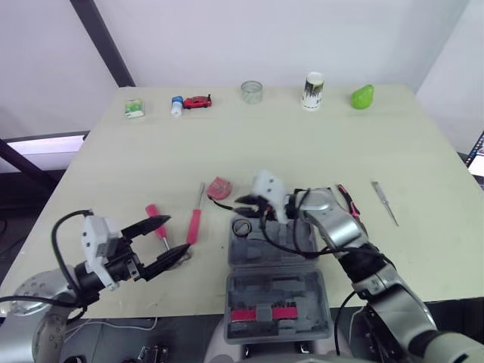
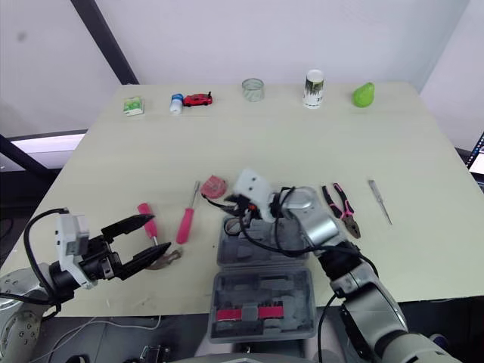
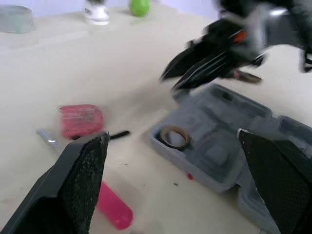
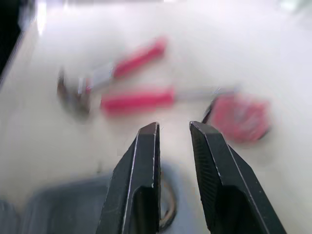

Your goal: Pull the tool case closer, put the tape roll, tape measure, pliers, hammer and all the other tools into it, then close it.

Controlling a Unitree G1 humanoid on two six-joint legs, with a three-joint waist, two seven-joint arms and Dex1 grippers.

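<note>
Your two head views sit high over the near edge of the table (image 1: 423,151), aimed forward and down, so you get the whole top out to the far edge at 12 o'clock. The right eye is just a slightly shifted copy of the left. The left wrist cam rides low and close, looking across the open tool case (image 3: 219,161) toward about 1 o'clock, with the green object (image 3: 139,7) way back. The right wrist cam sits tight over the case, facing roughly 9 o'clock. Both wrist cams share the tape roll (image 3: 174,137), pink tape measure (image 4: 241,119) and pink-handled screwdriver (image 4: 139,100).
</note>
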